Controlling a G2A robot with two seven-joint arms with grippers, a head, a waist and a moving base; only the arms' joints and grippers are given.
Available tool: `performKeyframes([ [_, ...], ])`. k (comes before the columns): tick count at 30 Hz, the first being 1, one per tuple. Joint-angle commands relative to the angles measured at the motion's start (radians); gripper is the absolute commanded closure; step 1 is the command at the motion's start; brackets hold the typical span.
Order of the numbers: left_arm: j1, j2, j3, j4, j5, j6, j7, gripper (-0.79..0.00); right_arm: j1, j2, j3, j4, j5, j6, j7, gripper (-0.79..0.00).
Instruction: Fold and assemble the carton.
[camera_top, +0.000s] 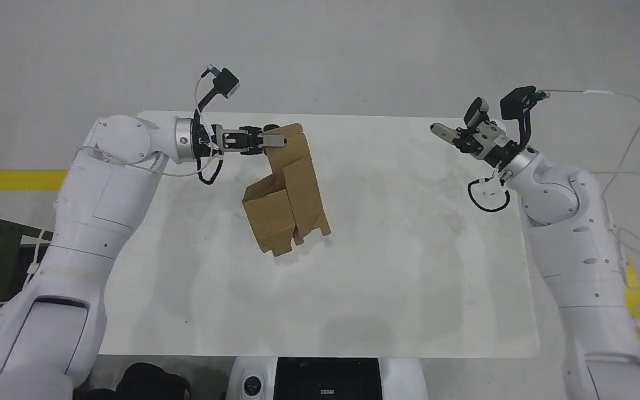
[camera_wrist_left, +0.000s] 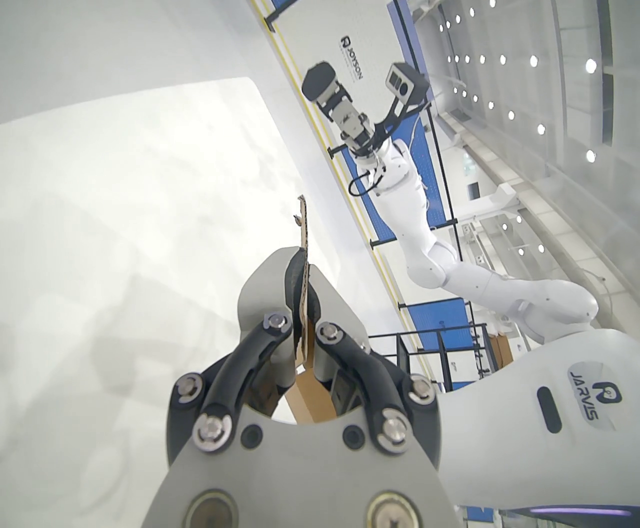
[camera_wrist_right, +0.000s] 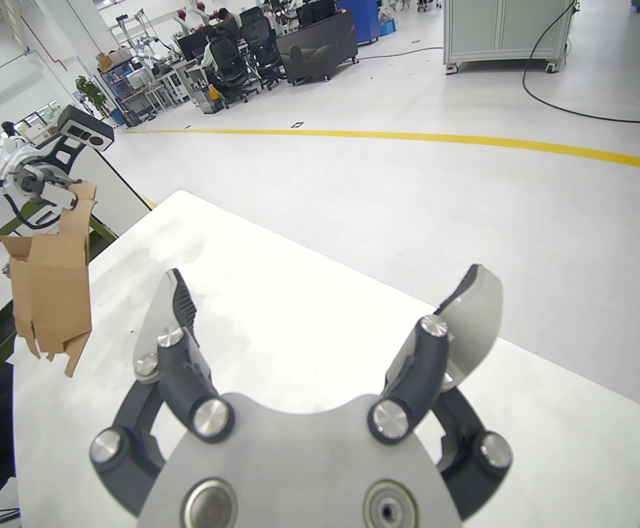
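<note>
The brown carton (camera_top: 288, 192) hangs half-folded above the left part of the white table (camera_top: 420, 270), its flaps pointing down. My left gripper (camera_top: 268, 141) is shut on the carton's upper edge; in the left wrist view the cardboard edge (camera_wrist_left: 302, 235) sticks out between the closed fingers (camera_wrist_left: 320, 300). In the right wrist view the carton (camera_wrist_right: 50, 295) hangs far off, held by the other arm. My right gripper (camera_top: 455, 133) is over the table's far right corner, raised and open, with nothing between its fingers (camera_wrist_right: 180, 300).
The table surface (camera_wrist_right: 280, 310) under the right gripper is bare. Beyond the table lies grey floor with a yellow line (camera_wrist_right: 400, 135). Desks and chairs (camera_wrist_right: 240, 60) stand far back in the room.
</note>
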Motion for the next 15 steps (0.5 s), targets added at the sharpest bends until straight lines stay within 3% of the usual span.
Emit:
performKeyframes([
  [1, 0.001, -0.006, 0.022, -0.012, 0.002, 0.001, -0.012, 0.000, -0.012, 0.000, -0.009, -0.008, 0.029, -0.011, 0.030, -0.785],
  [7, 0.005, -0.016, 0.057, -0.034, -0.008, 0.000, -0.050, 0.000, 0.031, -0.009, -0.089, 0.044, 0.197, -0.112, 0.200, -0.785],
  [15, 0.001, -0.023, 0.073, -0.037, -0.024, -0.015, -0.074, 0.000, 0.141, -0.042, -0.274, 0.165, 0.546, -0.227, 0.484, -0.785],
])
